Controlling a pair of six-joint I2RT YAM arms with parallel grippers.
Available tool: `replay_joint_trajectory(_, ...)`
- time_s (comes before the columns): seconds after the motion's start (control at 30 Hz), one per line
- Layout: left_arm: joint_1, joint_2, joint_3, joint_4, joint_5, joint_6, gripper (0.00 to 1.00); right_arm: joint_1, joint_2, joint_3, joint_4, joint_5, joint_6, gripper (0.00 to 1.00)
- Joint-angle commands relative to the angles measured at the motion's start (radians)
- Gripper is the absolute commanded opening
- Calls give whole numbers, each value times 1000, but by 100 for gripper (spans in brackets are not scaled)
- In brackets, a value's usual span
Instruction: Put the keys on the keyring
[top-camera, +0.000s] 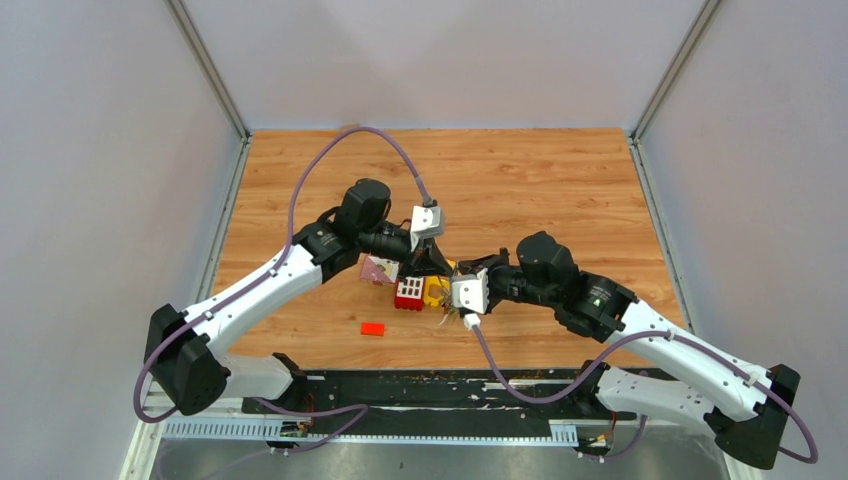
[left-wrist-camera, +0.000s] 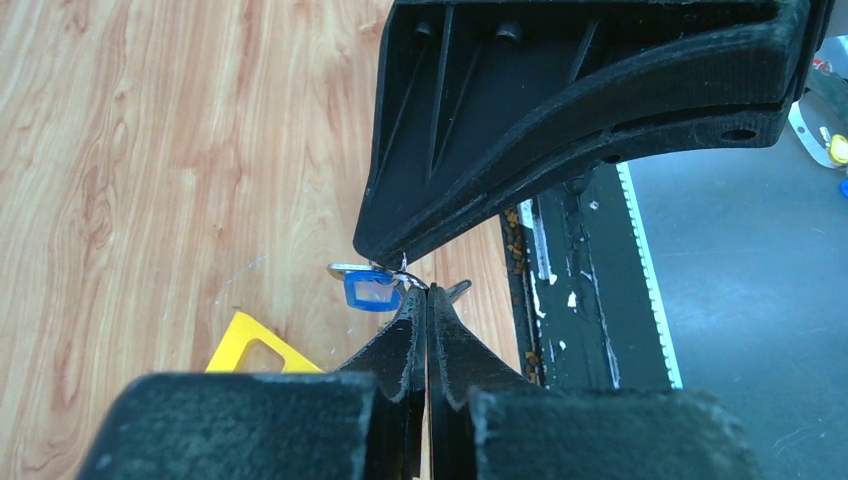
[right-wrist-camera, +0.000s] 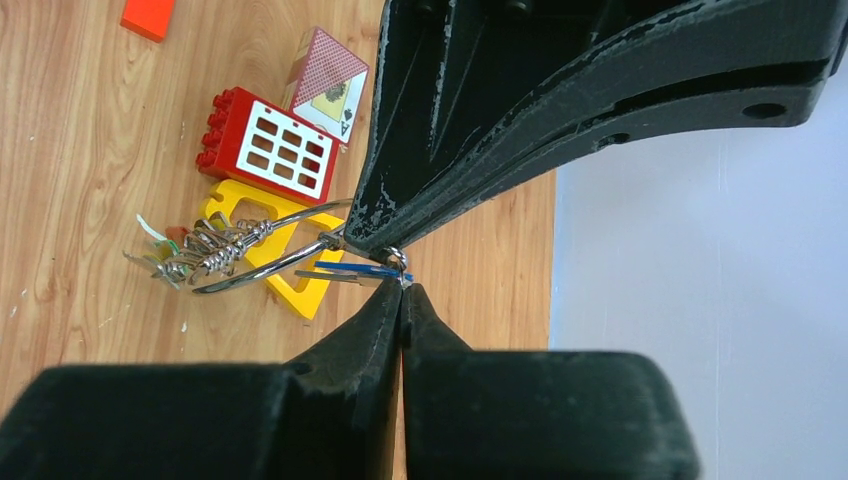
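Observation:
My two grippers meet tip to tip above the middle of the wooden table. In the right wrist view, the keyring (right-wrist-camera: 255, 272) is a thin silver wire loop with a bunch of metal pieces at its far end. Its near end runs into the shut tips of my left gripper (right-wrist-camera: 372, 240) (top-camera: 437, 266) (left-wrist-camera: 428, 292). A blue key (right-wrist-camera: 360, 269) (left-wrist-camera: 372, 291) hangs level between the tips, on a small silver loop. My right gripper (right-wrist-camera: 403, 287) (top-camera: 452, 273) (left-wrist-camera: 395, 262) is shut on that end of the key.
Under the grippers lie a yellow triangular frame (right-wrist-camera: 300, 295) (left-wrist-camera: 255, 350), a red block with a white grille (right-wrist-camera: 268, 145) (top-camera: 408, 293) and a playing card (right-wrist-camera: 328, 85). A small red block (top-camera: 373, 329) lies nearer the front. The black front rail (left-wrist-camera: 560, 300) is close by.

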Motion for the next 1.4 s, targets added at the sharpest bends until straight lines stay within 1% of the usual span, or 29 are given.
replay_joint_trajectory(0.0, -7, -12, 49, -14, 38, 3, 0, -4, -39, -1, 75, 95, -42, 3)
replay_joint_trajectory(0.17, -7, 3, 65, -33, 37, 15, 0, 0, -56, -20, 77, 128, -64, 3)
replay_joint_trajectory(0.37, -7, 33, 91, -36, 29, 10, 0, 7, -47, -18, 46, 127, -57, 11)
replay_joint_trajectory(0.5, -7, 43, 101, -27, 13, 11, 0, 7, -63, -26, 41, 112, -31, 21)
replay_joint_trajectory(0.67, -5, 38, 111, -38, 26, 50, 0, 5, -95, -40, 47, 120, 19, 29)
replay_joint_trajectory(0.73, 0, 30, 113, -39, 39, 66, 0, -15, -110, -41, 50, 112, 67, 32)
replay_joint_trajectory(0.87, 19, 5, 105, -8, 54, 57, 0, -100, -146, -36, 38, -21, 164, 40)
replay_joint_trajectory(1.0, 37, -26, 63, 106, 45, -28, 0, -180, -139, -15, -1, -178, 253, 49)
replay_joint_trajectory(1.13, 41, -44, 31, 201, -11, -108, 0, -231, -97, 11, -59, -342, 315, 54)
replay_joint_trajectory(1.2, 41, -48, 16, 246, -25, -147, 0, -241, -66, 11, -63, -380, 334, 56)
replay_joint_trajectory(1.3, 41, -58, -21, 347, -8, -234, 0, -243, -26, 14, -53, -377, 349, 58)
replay_joint_trajectory(1.37, 42, -66, -38, 377, -8, -278, 0, -243, 1, 25, -54, -391, 357, 59)
